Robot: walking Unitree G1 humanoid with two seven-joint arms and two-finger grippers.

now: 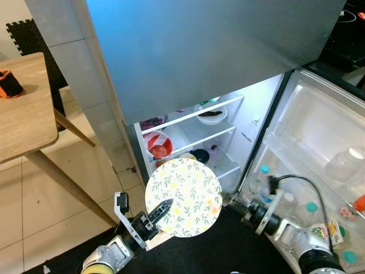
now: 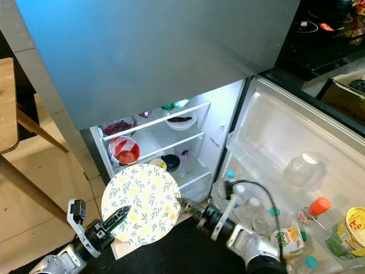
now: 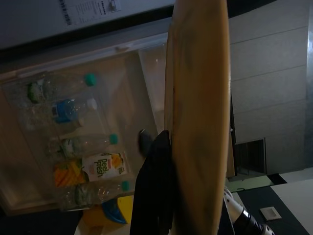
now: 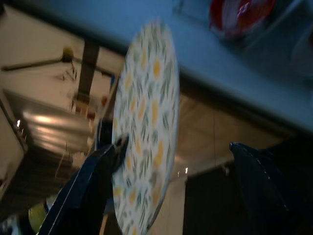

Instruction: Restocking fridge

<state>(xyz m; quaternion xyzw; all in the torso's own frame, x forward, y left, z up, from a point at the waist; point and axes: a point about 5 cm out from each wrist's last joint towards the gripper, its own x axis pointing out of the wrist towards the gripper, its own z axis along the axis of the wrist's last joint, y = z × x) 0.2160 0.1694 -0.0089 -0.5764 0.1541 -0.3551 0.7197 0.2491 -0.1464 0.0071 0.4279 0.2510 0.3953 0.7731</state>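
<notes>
My left gripper (image 1: 160, 210) is shut on the near rim of a round plate (image 1: 185, 197) printed with lemons and leaves, and holds it tilted in front of the open lower fridge compartment (image 1: 194, 137). In the left wrist view the plate (image 3: 198, 122) is seen edge-on, with a black finger (image 3: 154, 191) pressed against it. My right arm (image 1: 274, 222) reaches in from the right toward the plate's right edge. My right gripper (image 4: 178, 147) is open, its fingers spread wide with the plate's rim (image 4: 146, 122) just ahead of them.
The shelves hold a red bowl (image 1: 158, 145), a white bowl (image 1: 212, 114) and a dark bowl (image 1: 199, 155). The open fridge door (image 1: 319, 142) at right carries several bottles and a juice carton (image 1: 323, 232). A wooden table (image 1: 23, 108) stands at left. The upper fridge door (image 1: 211, 51) is closed.
</notes>
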